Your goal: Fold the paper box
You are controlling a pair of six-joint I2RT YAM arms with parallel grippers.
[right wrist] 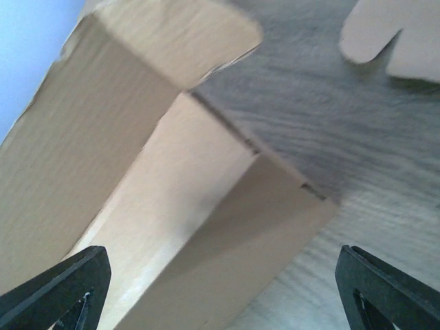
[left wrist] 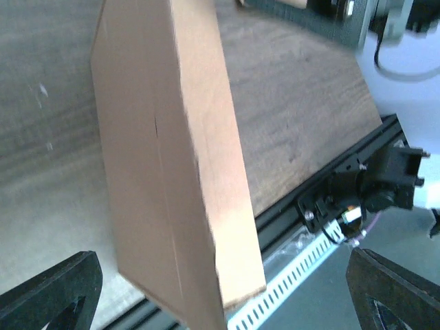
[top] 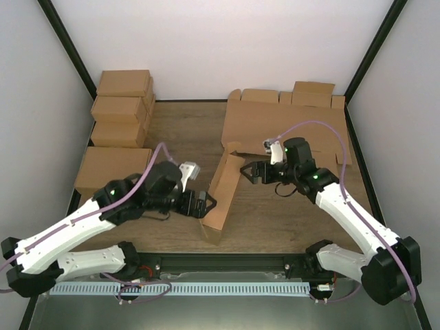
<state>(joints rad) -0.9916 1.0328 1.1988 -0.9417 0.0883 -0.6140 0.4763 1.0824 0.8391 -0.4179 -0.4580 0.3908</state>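
The paper box (top: 221,192) stands on edge mid-table, a half-folded brown cardboard mailer with its open side towards the right arm. My left gripper (top: 205,204) is open at the box's near left side. In the left wrist view the box's outer wall (left wrist: 165,158) fills the space ahead of the spread left gripper (left wrist: 220,302). My right gripper (top: 246,170) is open at the box's far right end. The right wrist view looks into the tray's inside (right wrist: 172,206) with a rounded flap on top, ahead of the wide-open right gripper (right wrist: 220,289). Neither gripper holds anything.
Brown cartons (top: 122,113) are stacked at the back left. Flat notched cardboard sheets (top: 289,124) lie at the back right, their tabs showing in the right wrist view (right wrist: 392,34). A black rail (top: 227,261) runs along the table's near edge.
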